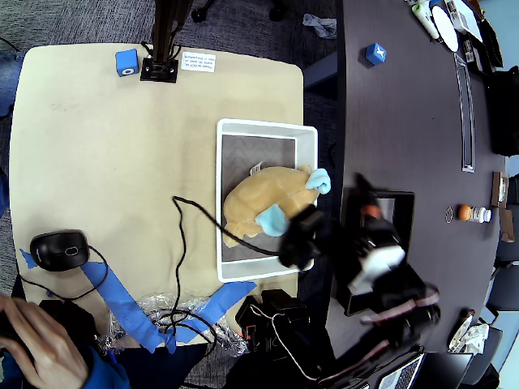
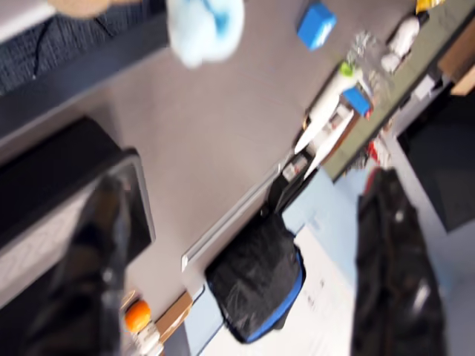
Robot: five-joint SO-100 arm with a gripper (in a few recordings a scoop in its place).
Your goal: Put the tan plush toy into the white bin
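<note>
The tan plush toy (image 1: pixel 263 198) lies inside the white bin (image 1: pixel 225 138), on the tan table in the overhead view. One light blue end (image 1: pixel 320 180) rests against the bin's right rim, and another blue part sits near the toy's lower side. My black gripper (image 1: pixel 298 241) hovers at the bin's lower right corner, just beside the toy, with the blurred arm trailing off to the right. In the wrist view the gripper (image 2: pixel 245 274) is open, its two dark fingers far apart with nothing between them. A blurred light blue bit of the plush toy (image 2: pixel 204 26) shows at the top edge.
A black tray (image 1: pixel 397 203) sits right of the bin on the dark table, partly under the arm. A black cable (image 1: pixel 185 235) runs from the bin across the tan table. A mouse (image 1: pixel 58 250), blue tape (image 1: pixel 113 292), a person's hand (image 1: pixel 32 340) and blue cubes (image 1: pixel 127 62) (image 1: pixel 375 53) stand around.
</note>
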